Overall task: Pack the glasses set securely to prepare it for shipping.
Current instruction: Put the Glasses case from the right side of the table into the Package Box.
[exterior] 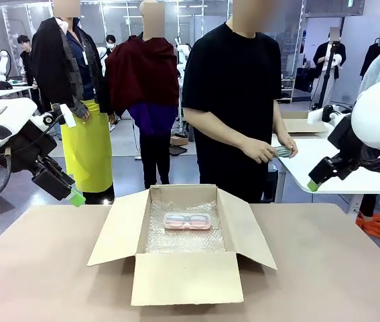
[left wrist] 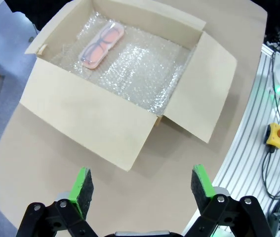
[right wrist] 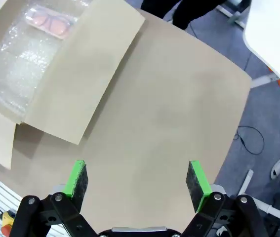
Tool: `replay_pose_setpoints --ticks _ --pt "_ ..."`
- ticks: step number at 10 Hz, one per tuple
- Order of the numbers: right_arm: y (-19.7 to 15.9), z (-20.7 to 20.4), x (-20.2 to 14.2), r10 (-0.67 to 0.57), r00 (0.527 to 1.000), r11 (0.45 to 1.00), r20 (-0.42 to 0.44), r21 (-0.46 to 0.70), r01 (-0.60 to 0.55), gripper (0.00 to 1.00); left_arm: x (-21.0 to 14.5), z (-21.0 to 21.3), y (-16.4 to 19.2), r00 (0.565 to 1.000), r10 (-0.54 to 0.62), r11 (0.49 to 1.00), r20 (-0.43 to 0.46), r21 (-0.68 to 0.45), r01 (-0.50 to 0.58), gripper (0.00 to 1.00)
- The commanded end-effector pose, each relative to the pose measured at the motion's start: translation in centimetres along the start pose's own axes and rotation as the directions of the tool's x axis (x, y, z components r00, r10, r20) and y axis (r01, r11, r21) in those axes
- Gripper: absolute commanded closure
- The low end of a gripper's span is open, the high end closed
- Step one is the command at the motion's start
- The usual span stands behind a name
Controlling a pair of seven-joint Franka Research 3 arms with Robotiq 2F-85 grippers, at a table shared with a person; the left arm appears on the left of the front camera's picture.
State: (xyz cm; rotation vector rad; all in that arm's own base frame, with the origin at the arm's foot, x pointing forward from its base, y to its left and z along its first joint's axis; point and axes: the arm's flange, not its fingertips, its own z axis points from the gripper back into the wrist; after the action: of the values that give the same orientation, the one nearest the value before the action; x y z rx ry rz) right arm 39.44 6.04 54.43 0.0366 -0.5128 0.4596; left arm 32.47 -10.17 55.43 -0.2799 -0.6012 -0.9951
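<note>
Closest to the camera, a brown cardboard box sits open on the tan table, its four flaps folded outward and its floor lined with bubble wrap; the pale pink glasses case lies flat on the wrap near the far wall of the box; across the table a person in a black shirt holds the mint green glasses case between both hands, well apart from the box; the left gripper hovers above the table beside the box, jaws spread wide and empty; the right gripper hangs over bare table on the other side, likewise spread wide, grasping nothing.
</note>
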Motion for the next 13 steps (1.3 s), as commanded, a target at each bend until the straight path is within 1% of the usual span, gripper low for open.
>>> replay_pose_setpoints --ticks 1,12,13 --pt "0.07 -0.50 0.26 0.017 1.000 1.000 -0.004 0.017 -0.017 0.00 -0.17 0.10 0.15 1.000 -0.012 1.000 0.008 -0.013 0.012 0.00" --pt "0.12 -0.52 0.18 0.010 1.000 1.000 -0.006 0.019 -0.010 0.00 -0.17 0.10 0.15 1.000 -0.012 1.000 0.008 -0.013 0.012 0.00" --pt "-0.21 -0.37 0.32 0.044 0.999 0.999 -0.006 0.005 -0.044 0.00 -0.17 0.10 0.15 1.000 -0.012 1.000 0.008 -0.013 0.012 0.00"
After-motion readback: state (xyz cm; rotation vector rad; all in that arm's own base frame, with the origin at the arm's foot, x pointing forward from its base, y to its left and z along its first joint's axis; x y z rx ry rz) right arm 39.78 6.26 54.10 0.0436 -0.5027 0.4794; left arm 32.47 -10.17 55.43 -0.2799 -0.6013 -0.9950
